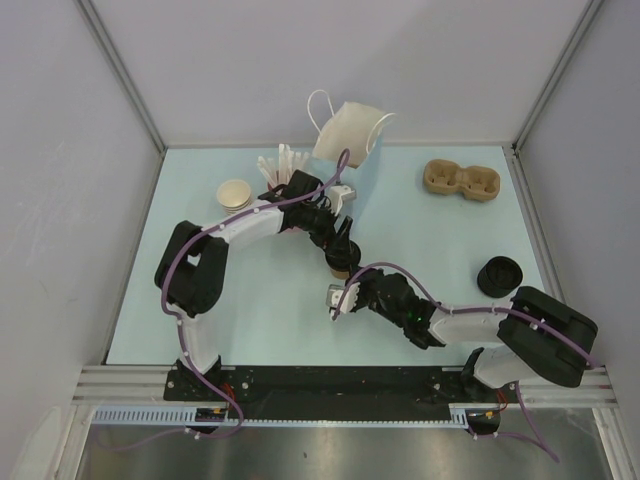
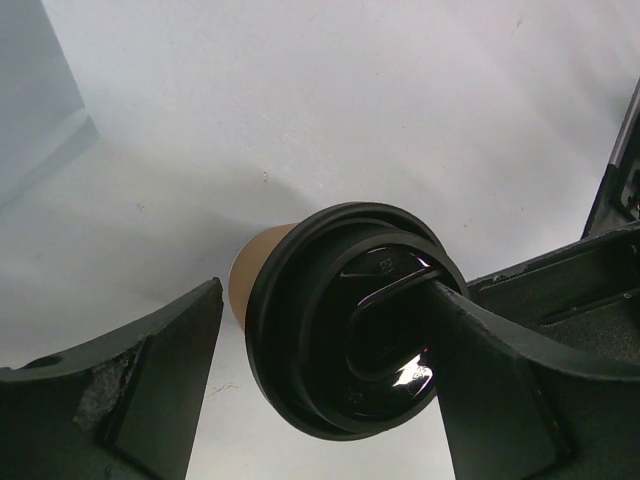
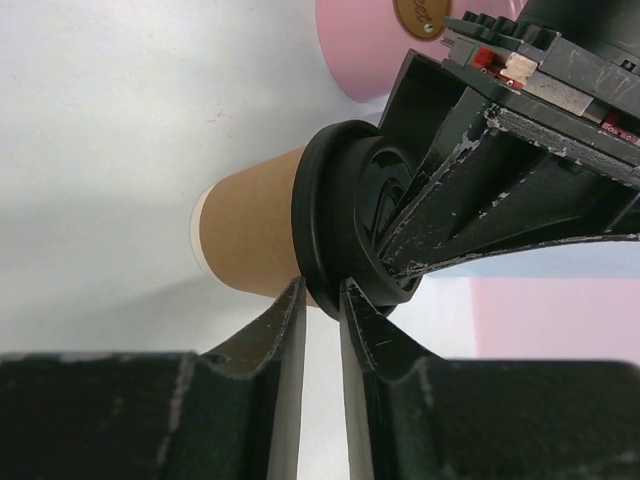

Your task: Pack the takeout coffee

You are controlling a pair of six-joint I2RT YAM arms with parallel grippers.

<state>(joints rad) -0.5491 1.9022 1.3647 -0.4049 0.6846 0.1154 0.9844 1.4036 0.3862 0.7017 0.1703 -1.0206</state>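
Note:
The takeout coffee (image 1: 340, 260), a kraft-brown cup with a black lid, stands upright on the pale blue table (image 1: 250, 300), lid toward both wrist cameras. My left gripper (image 1: 338, 243) is open around it: in the left wrist view one finger (image 2: 500, 380) rests against the lid's top face (image 2: 340, 340), and the other finger (image 2: 150, 380) stands clear of the rim. My right gripper (image 3: 322, 290) has its jaws narrow on the lid's rim (image 3: 320, 220), one tip against the brown wall (image 3: 250, 235), the other on the lid's top side.
A white paper bag (image 1: 350, 130) stands at the back. A brown cup carrier (image 1: 460, 182) lies back right, with a black lid stack (image 1: 500, 275) nearer. A stack of tan cups (image 1: 235, 193) and a pink cup (image 3: 360, 50) with white straws (image 1: 282, 160) sit beside the left arm.

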